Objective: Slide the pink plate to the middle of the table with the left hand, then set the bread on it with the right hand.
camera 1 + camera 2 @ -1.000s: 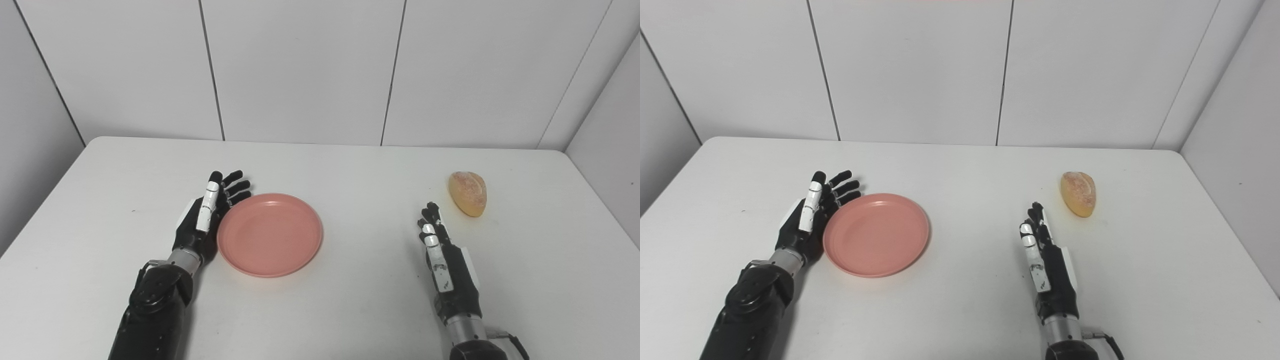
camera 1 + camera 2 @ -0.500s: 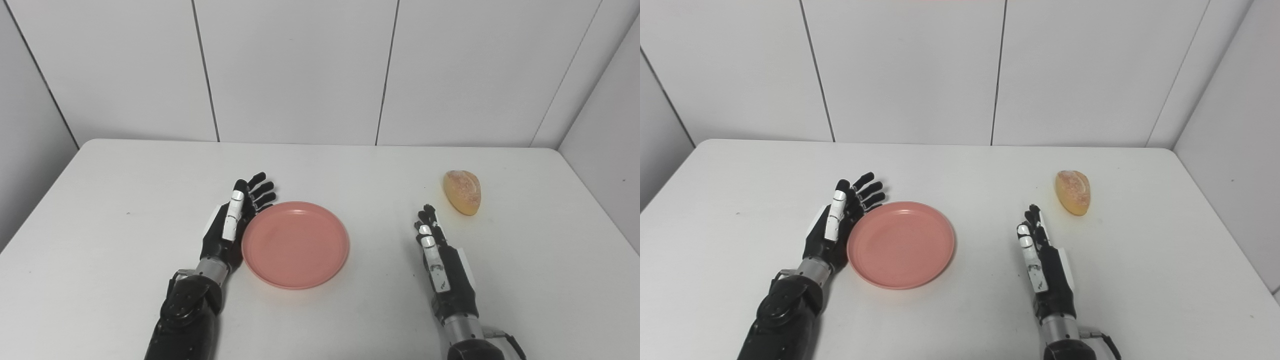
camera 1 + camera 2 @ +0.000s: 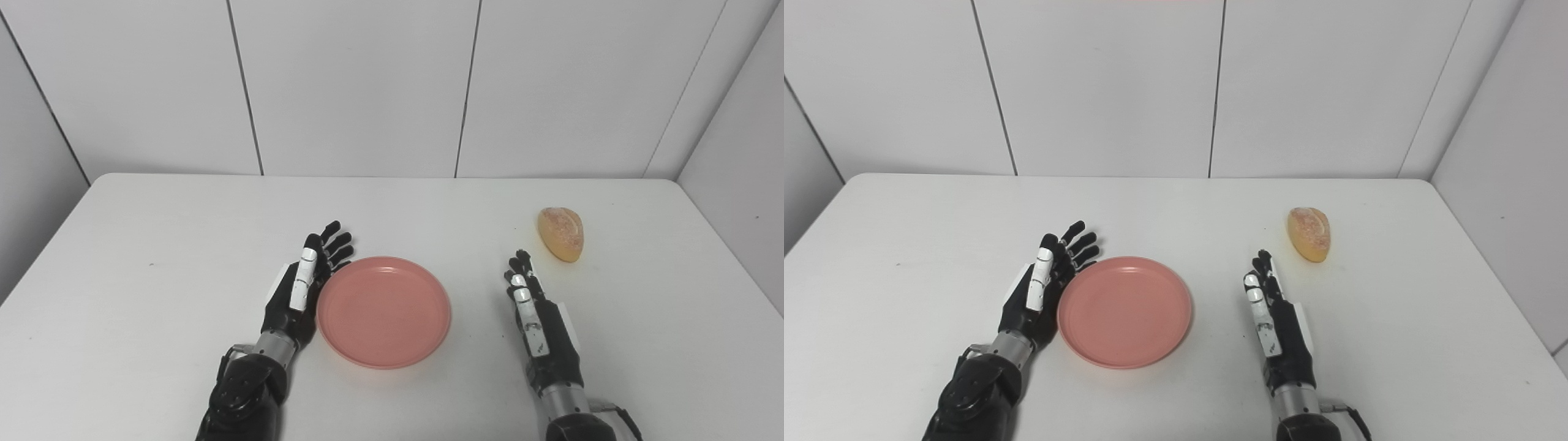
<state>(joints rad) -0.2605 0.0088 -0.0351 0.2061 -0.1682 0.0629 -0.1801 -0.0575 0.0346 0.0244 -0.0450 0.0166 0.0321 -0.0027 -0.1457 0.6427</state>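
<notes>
The left hand [image 3: 300, 293], fingers apart, presses edge-on against the pink plate [image 3: 384, 311] near mid-tabletop [image 3: 153, 245], seemingly sliding it, while the empty, straight-fingered right hand [image 3: 539, 321] must next reach the bread [image 3: 560, 234] beyond it.

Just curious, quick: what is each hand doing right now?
Left hand: open, against the plate's left edge.
Right hand: open, holding nothing.
</notes>
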